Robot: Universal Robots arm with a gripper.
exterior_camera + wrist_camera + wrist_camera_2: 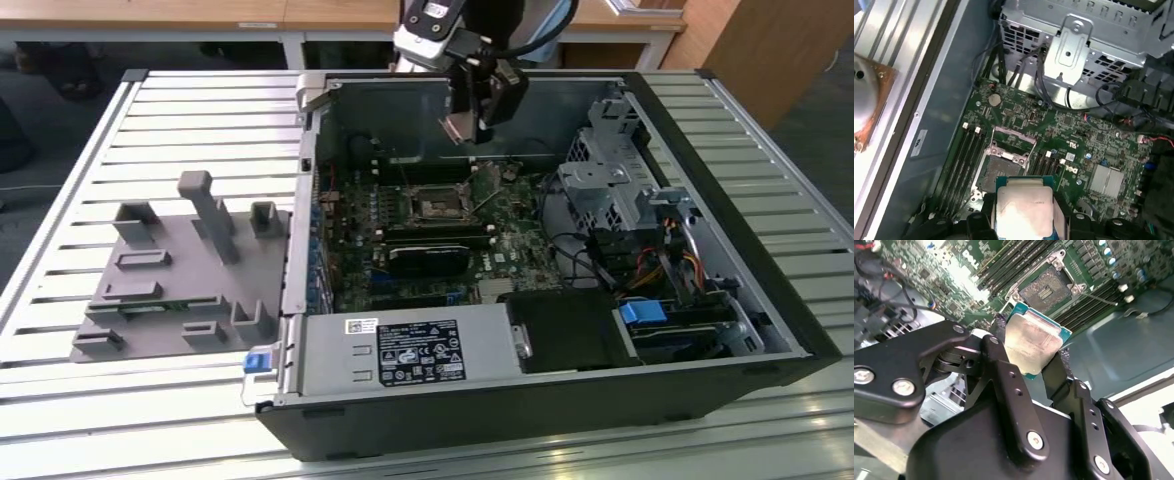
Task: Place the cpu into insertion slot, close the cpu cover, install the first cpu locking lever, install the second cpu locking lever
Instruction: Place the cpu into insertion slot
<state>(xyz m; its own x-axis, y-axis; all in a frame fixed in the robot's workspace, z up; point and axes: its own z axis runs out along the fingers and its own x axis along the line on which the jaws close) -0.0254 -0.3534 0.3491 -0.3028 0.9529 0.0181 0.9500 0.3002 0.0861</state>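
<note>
My gripper hangs above the back of the open computer case, shut on the cpu. In both wrist views the cpu is a flat square chip with a silvery face and a green edge, pinched between two black fingers. The insertion slot lies on the green motherboard below and ahead of the chip, its dark centre bare. The cpu cover stands raised at the slot's far edge. A thin metal lever sticks out beside the slot.
A silvery drive cage and loose cables fill the case on the exterior view's right. Long black memory slots run beside the socket. A power supply sits at the case's front. A grey fixture lies on the slatted table.
</note>
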